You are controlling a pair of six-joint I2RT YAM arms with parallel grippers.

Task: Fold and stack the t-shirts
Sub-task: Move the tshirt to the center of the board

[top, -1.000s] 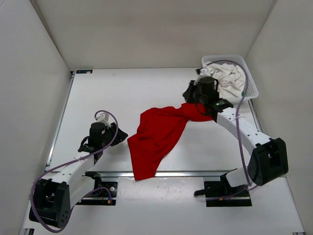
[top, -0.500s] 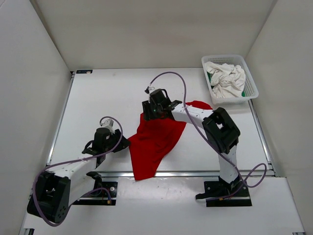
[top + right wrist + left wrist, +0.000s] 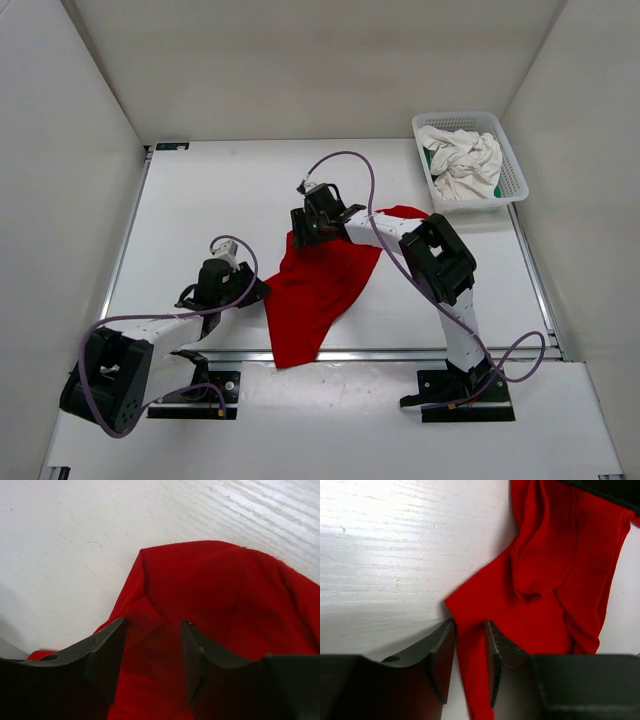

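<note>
Inside the narrow-gapped left gripper [image 3: 469,625] runs the red t-shirt [image 3: 320,285], its long axis slanting ahead toward the half-open right gripper [image 3: 153,624].

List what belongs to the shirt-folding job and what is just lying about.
Job:
red shirt, on the table
white shirt, in the basket
green shirt, a sliver under the white

Lying about:
basket
table

green shirt [image 3: 497,190] mostly hidden under white shirt [image 3: 462,160], bk-rt basket [image 3: 516,178]
</note>
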